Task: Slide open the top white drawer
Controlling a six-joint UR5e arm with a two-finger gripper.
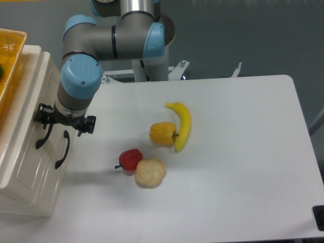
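Two drawers front the cream-white chest (pixel 28 167) at the left edge of the table (pixel 243 152), and each carries a curved black handle. The top white drawer (pixel 31 109) sits closed, flush with the chest face, its handle (pixel 44 135) nearer the chest's top, while the lower drawer's handle (pixel 63 149) lies just beside it toward the table. A yellow basket (pixel 9 61) rests on the chest's top, out of the way of the pull.

The gripper (pixel 50 121) hangs right at the upper handle, wrist turned toward the chest front, which suits a grip across the bar followed by a straight pull away from the chest. Its fingers are apart, not closed on the handle.

Further right, a red pepper (pixel 131 159), a pale bun-shaped item (pixel 150 172), a yellow pepper (pixel 162 133) and a banana (pixel 181 125) lie in a loose cluster mid-table, well apart from the chest; they probably leave room for the drawer to slide out.
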